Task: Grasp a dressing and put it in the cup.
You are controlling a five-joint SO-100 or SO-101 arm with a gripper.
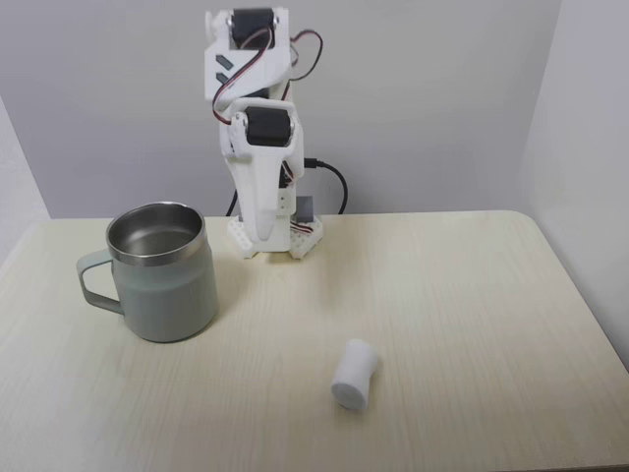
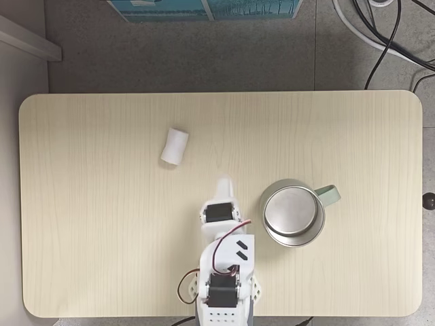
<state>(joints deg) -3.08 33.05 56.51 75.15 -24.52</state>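
Lying well apart: dressing (image 2: 175, 146) mid-table, cup (image 2: 292, 212) beside folded arm; claw (image 2: 223, 185) spread unclear, holding nothing

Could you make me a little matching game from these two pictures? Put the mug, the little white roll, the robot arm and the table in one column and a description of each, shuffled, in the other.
Things:
1. cup
2. dressing
3. robot arm
4. table

Descriptions:
A. pale wood top with rounded corners
B. white, folded up at the table's edge, gripper pointing down
C. grey-green outside, shiny steel inside, standing upright
D. small, white, lying on its side, apart from everything else

Pairs: 1-C, 2-D, 3-B, 4-A
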